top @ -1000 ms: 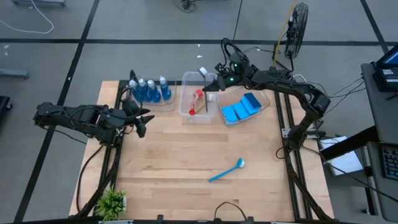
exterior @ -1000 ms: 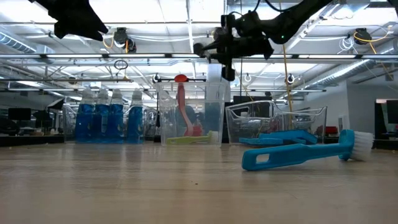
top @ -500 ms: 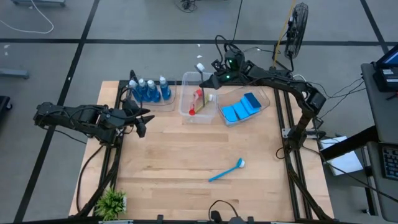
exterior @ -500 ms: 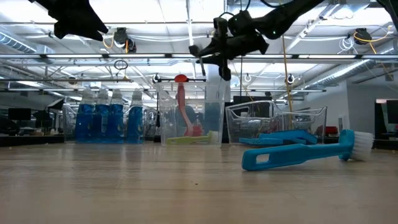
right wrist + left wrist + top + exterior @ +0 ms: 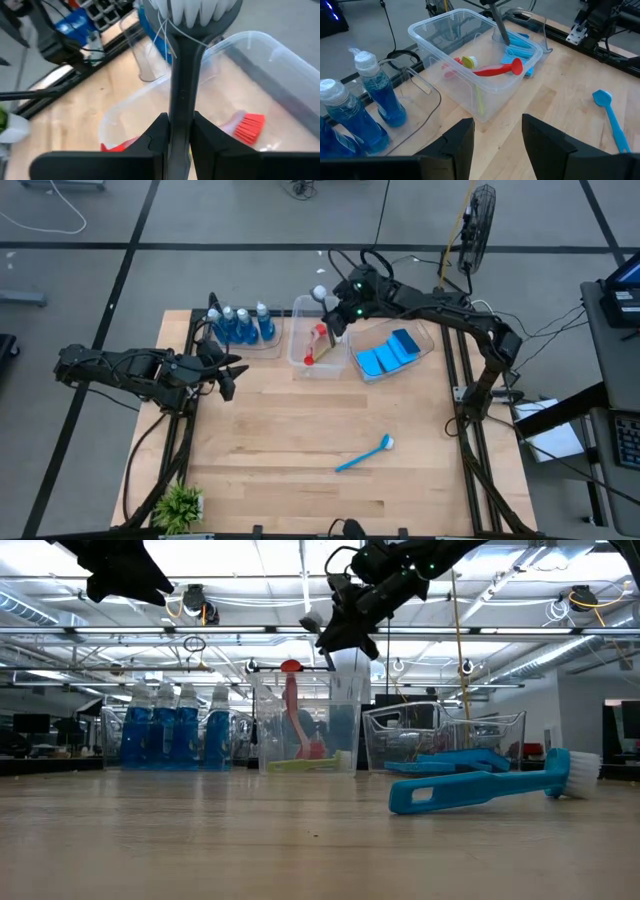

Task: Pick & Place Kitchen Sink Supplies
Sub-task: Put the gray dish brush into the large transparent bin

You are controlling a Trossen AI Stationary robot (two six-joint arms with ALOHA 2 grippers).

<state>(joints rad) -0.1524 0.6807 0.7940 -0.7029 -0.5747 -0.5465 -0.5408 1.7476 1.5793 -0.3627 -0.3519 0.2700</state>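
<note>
My right gripper (image 5: 337, 310) hovers over the middle clear tub (image 5: 300, 358), shut on a grey dish brush (image 5: 181, 75) whose white bristle head (image 5: 319, 293) points toward the far left. A red brush (image 5: 495, 70) and a yellow-green brush (image 5: 477, 97) lie in that tub. A blue brush (image 5: 363, 453) lies flat on the table toward the near side. Bottles of blue liquid (image 5: 240, 325) stand in the left tub, and blue sponges (image 5: 390, 352) lie in the right one. My left gripper (image 5: 228, 375) waits open above the table's left edge, holding nothing. My right gripper pinches the grey brush's handle (image 5: 181, 112) between its two fingers (image 5: 156, 134), a little below the bristle head. The head sticks out beyond the fingertips. The brush is lifted clear and tilted, and its handle end (image 5: 505, 37) slants down toward the middle tub.
A small green plant (image 5: 180, 505) stands at the near left corner. The three tubs line the far side. Bare wood lies between them and the blue brush. Frame rails run along the left and right edges.
My right gripper has rolled and tipped above the middle tub, sunk a little and drifted toward the table's left. The grey brush turned with it, its bristle head swinging toward the far left. My left arm stayed still.
</note>
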